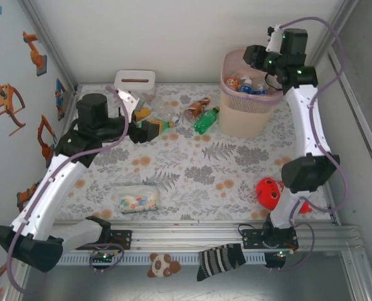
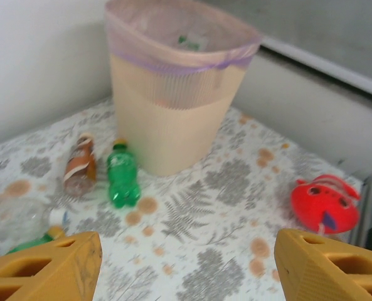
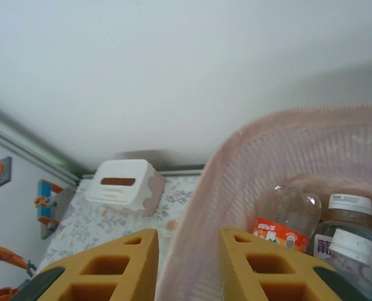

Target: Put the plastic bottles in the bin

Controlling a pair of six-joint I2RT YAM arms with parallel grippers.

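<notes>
At far right of table (image 1: 192, 163): bin (image 1: 245, 116), pink liner (image 3: 248, 144), several plastic bottles (image 3: 286, 221) inside, clear, labelled, some white-capped. Your right gripper (image 3: 189, 266) hangs over bin rim, fingers slightly parted, no bottle between them; whether it touches liner, you cannot tell. Left of bin, lying side by side: green bottle (image 2: 122, 175), brown bottle (image 2: 80, 164). Clear bottle (image 2: 16, 219) lies near your left gripper (image 2: 186, 269), which is spread wide, empty. Red toy (image 2: 324, 202) well apart.
</notes>
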